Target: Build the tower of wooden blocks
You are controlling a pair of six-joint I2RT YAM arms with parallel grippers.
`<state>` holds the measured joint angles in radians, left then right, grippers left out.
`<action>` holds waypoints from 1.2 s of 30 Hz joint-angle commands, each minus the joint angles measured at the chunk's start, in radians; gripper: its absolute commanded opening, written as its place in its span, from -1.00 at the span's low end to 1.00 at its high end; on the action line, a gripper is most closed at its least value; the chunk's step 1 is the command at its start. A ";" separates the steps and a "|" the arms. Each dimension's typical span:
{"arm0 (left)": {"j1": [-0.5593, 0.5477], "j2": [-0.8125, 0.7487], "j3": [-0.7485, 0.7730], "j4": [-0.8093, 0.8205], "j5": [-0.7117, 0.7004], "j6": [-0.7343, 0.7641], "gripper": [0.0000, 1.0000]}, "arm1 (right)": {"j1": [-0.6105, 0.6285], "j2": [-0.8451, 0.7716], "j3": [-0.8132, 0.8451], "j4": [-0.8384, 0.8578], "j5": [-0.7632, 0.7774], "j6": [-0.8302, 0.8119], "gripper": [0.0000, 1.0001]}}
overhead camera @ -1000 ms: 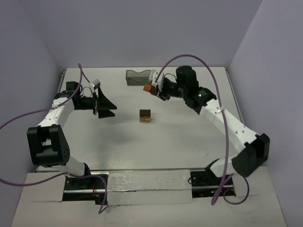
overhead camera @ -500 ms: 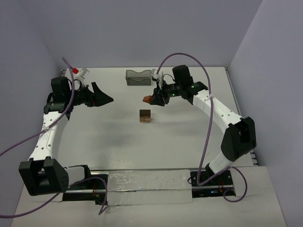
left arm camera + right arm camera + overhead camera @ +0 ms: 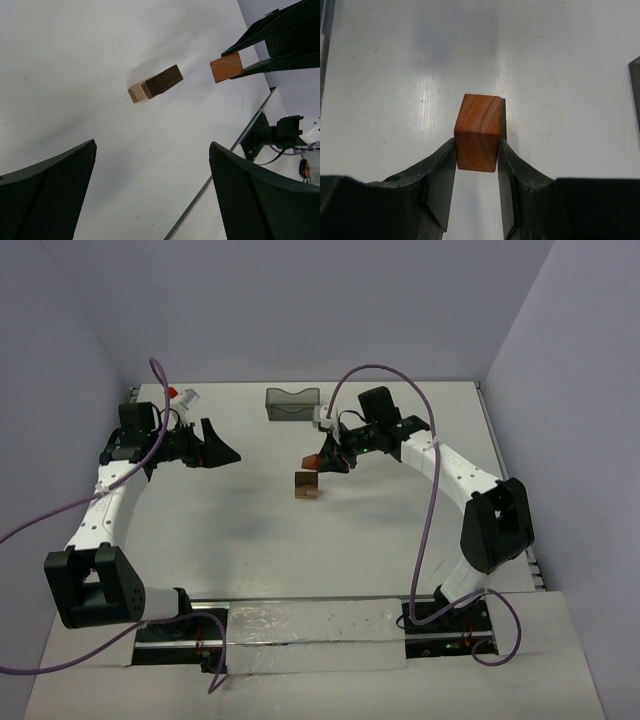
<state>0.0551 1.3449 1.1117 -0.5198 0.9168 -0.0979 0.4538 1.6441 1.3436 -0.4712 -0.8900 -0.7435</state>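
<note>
White tabletop (image 3: 300, 560) under lavender walls is carrying a dark brown block (image 3: 162, 81) touching a light tan block (image 3: 136, 93) at its middle. The right gripper (image 3: 476, 145) is pinching a reddish-brown block (image 3: 478, 132), whose longer side is running along the fingers and poking past their tips. It is hanging just beyond those two blocks, apart from them. The left gripper (image 3: 225, 445) is gaping wide, holding nothing, well off to the left.

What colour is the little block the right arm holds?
Reddish-brown block, with visible grain; clearest in the right wrist view.
</note>
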 commanded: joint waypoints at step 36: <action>0.005 0.022 0.063 0.003 0.076 0.021 0.99 | 0.075 0.160 0.106 -0.078 0.077 -0.177 -0.81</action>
<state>0.0551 1.3705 1.1305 -0.5217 0.9562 -0.0929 0.5202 1.7898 1.4000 -0.5472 -0.8047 -0.9108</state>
